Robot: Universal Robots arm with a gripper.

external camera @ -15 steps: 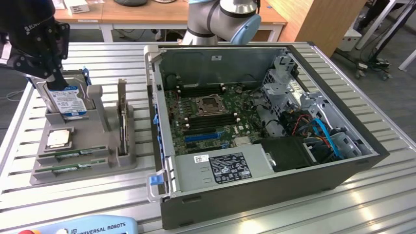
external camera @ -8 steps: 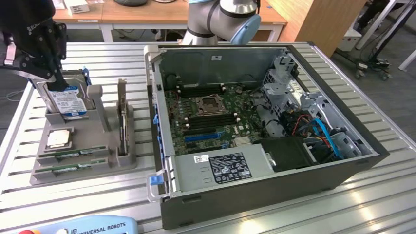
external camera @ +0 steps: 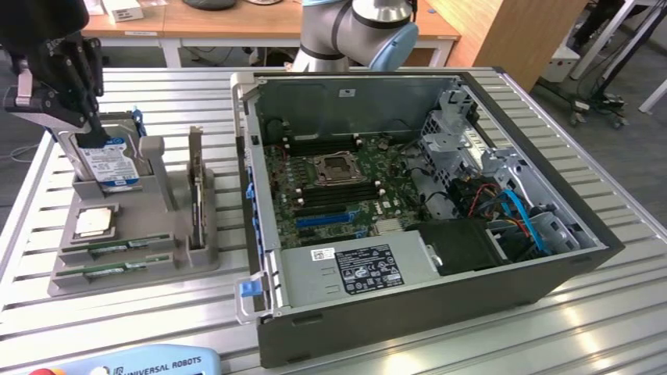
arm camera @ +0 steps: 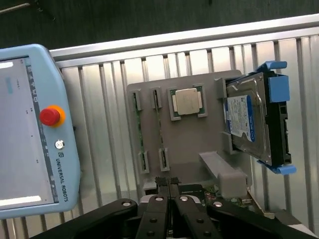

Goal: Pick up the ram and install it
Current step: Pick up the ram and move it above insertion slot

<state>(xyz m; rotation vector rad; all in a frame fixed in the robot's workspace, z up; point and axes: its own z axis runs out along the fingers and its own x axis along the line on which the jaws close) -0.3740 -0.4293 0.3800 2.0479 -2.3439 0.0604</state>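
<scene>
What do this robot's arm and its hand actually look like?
The arm has rounded silver-grey joints with light blue caps. Its hand is matte black, with two slim fingers ending in small toothed tips and silver screws near their bases.

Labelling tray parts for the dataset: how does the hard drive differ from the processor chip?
Pose: hard drive stands on edge in the gray holder; processor chip lies flat in a recess.
Size: hard drive is far bigger than the processor chip.
Look: hard drive has a blue-and-white label; processor chip is plain silver and square.
Shared: both sit in that holder.
</scene>
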